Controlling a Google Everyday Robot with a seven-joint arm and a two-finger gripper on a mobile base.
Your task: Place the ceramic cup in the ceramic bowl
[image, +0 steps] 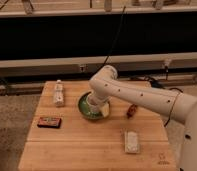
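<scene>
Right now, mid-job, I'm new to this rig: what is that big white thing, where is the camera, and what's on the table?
The white thing is the robot's single arm, seen by one camera looking down at a wooden table. Its gripper is down over the green ceramic bowl, mostly hidden by the wrist. A pale shape at the bowl's right edge may be the ceramic cup; I cannot confirm that it is held. Also on the table: a slim white bottle lying at left, a dark flat packet, a small reddish-brown item and a pale packet.
</scene>
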